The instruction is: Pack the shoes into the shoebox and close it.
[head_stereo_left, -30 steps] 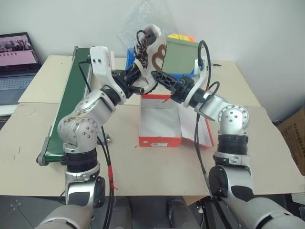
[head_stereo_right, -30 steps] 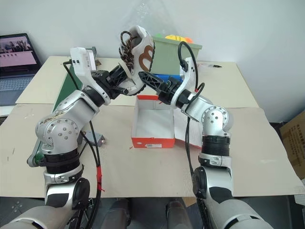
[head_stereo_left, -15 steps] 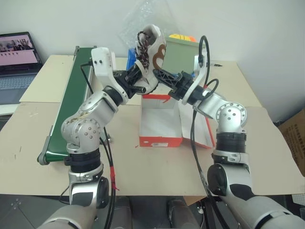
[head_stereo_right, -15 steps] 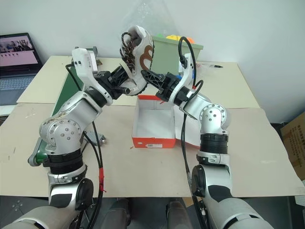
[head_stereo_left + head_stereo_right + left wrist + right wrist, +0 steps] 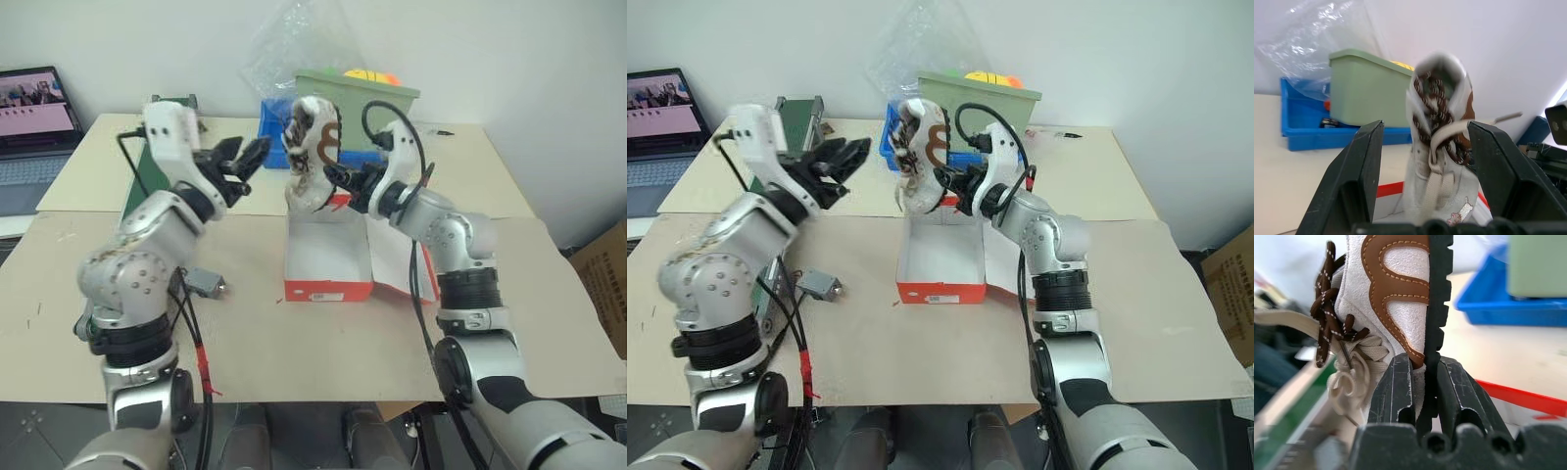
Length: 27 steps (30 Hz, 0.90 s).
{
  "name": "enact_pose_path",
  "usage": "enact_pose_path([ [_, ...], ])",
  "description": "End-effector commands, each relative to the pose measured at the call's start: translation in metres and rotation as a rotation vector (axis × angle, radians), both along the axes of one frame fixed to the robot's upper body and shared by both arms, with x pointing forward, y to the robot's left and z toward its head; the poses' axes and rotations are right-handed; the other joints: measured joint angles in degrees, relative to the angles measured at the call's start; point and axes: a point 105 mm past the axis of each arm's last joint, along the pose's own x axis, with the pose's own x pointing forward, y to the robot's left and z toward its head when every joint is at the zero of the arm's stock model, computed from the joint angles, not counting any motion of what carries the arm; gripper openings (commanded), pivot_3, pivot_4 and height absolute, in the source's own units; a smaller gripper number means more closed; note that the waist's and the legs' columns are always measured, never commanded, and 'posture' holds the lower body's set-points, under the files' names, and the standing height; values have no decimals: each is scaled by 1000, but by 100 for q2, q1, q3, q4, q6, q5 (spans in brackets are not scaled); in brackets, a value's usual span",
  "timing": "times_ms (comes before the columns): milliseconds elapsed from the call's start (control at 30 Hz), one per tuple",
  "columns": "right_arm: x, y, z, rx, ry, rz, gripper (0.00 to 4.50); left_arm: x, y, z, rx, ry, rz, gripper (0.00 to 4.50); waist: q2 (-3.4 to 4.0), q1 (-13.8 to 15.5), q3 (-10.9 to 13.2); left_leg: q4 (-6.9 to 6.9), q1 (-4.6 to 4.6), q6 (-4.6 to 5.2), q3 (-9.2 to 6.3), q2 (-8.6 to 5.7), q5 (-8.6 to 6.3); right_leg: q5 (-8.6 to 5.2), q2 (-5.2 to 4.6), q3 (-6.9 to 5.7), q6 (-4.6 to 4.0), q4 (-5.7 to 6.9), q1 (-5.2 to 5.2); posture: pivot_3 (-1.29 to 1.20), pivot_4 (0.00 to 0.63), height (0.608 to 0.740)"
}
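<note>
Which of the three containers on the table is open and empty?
The red-orange shoebox in front of the robot: its white inside is bare. The green bin and blue tray behind it hold things.

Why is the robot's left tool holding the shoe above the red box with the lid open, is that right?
Not quite. The right tool is the one holding the shoe, pinching it at the sole, as the right wrist view shows. The left tool is open and apart from it. The rest fits: the shoe is above the red box, whose lid is open.
</note>
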Motion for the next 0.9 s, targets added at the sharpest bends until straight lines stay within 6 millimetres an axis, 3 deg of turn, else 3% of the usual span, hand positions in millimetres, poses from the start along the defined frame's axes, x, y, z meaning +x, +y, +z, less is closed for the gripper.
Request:
enact_pose_path([
  [33,6,-7,1,-44,-19,-91,278,-9,20,16,20,-62,50,2718,0,5,0,-1,0,0,0,0,0,0,0,1,0,-1,0,0,150,740],
  [300,1,-21,-34,-188,128,-239,278,-9,20,14,33,-64,61,2718,0,38,0,-2,-2,0,-1,0,0,0,-1,-3,0,-3,0,0,150,740],
  [633,-24,-43,-53,-393,209,-287,278,-2,15,1,-5,-53,66,2718,0,21,0,-1,-6,0,-1,0,0,0,-1,-2,-1,-1,-4,0,150,740],
  [900,-38,-47,-66,-496,297,-286,278,-6,9,-13,-33,-28,66,2718,0,20,0,0,-6,0,0,0,0,0,-1,-1,-1,-2,-3,0,150,740],
])
